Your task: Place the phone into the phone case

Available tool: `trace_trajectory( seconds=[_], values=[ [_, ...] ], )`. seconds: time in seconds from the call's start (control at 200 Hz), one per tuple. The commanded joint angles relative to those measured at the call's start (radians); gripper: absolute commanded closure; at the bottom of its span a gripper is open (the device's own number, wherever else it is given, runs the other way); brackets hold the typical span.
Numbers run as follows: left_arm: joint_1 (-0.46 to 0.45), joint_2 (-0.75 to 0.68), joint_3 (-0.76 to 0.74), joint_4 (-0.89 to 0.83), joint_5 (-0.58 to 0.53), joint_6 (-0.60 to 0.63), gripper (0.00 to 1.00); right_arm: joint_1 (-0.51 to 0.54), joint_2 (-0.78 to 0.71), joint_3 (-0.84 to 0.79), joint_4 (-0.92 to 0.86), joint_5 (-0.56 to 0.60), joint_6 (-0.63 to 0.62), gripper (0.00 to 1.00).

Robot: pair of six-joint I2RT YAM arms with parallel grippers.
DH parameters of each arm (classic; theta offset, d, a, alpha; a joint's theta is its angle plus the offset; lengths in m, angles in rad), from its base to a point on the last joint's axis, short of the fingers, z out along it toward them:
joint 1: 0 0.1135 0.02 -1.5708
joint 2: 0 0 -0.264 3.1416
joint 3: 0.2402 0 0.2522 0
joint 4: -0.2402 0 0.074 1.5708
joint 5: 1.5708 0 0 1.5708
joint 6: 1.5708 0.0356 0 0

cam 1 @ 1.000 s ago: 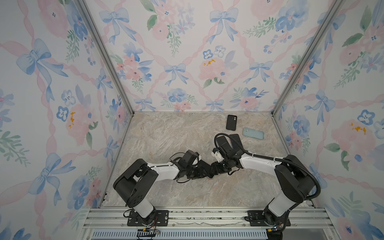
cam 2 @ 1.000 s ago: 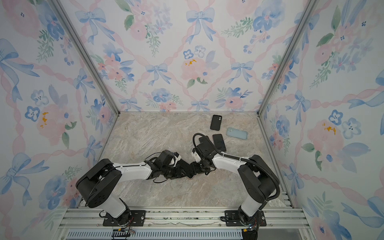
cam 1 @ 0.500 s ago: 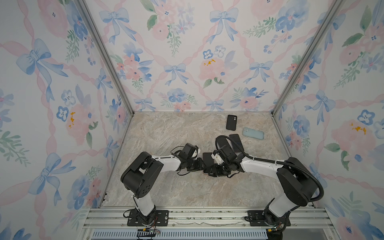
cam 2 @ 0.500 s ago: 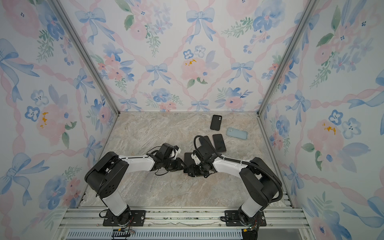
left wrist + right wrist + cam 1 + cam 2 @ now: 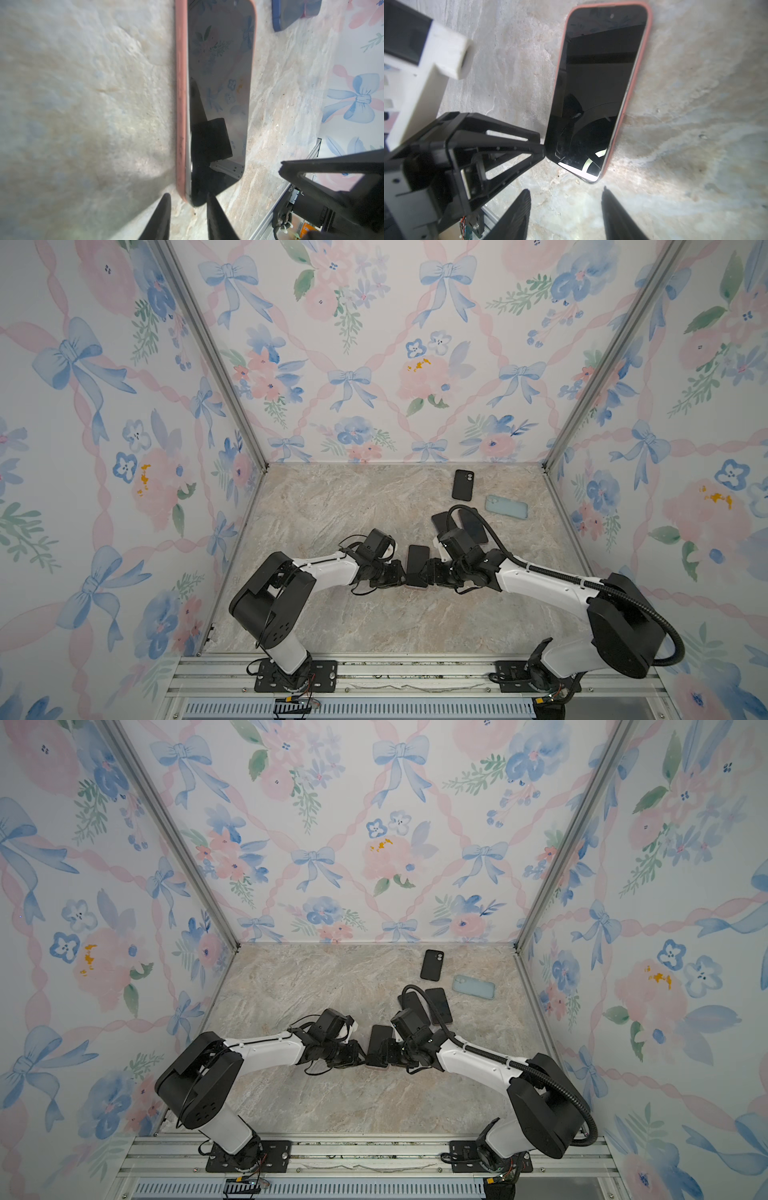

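Note:
The phone (image 5: 417,561) lies screen up in a salmon pink phone case (image 5: 180,93) on the marble table, between my two grippers. Its black screen (image 5: 593,87) fills the case. A silver rim of the phone shows beside the case's edge at the end nearest the grippers. My left gripper (image 5: 188,197) is open, and that end's corner lies between its fingertips; one fingertip (image 5: 208,197) overlaps the screen corner. In both top views it comes in from the left (image 5: 400,576) (image 5: 362,1058). My right gripper (image 5: 565,192) is open just short of the same end, holding nothing.
A black case (image 5: 463,484) and a pale blue-green case (image 5: 506,506) lie at the back right. Two dark phones (image 5: 473,524) rest beside the right arm's cable (image 5: 498,543). Floral walls close in three sides. A metal rail (image 5: 415,672) runs along the front.
The left gripper's jaws have narrowed around the phone's corner. The left arm's elbow has shifted. The phone now shows flat between the grippers, where it lay askew a second ago.

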Motion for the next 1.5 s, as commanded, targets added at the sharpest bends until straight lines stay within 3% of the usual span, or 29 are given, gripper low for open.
trace_trajectory(
  seconds=[0.0, 0.385, 1.17, 1.495],
  values=[
    [-0.023, -0.02, 0.014, -0.063, -0.026, -0.047, 0.69, 0.011, 0.027, -0.022, 0.026, 0.042, 0.105, 0.43],
    [-0.038, 0.019, 0.054, -0.082, -0.064, -0.104, 0.75, -0.003, 0.074, -0.036, 0.085, 0.019, 0.118, 0.43],
    [-0.06, 0.092, 0.071, -0.082, -0.087, -0.078, 0.94, 0.005, 0.175, -0.062, 0.186, -0.018, 0.114, 0.45],
    [-0.062, 0.113, 0.075, -0.083, -0.089, -0.072, 0.96, 0.019, 0.21, -0.064, 0.216, -0.023, 0.123, 0.47]
  ],
)
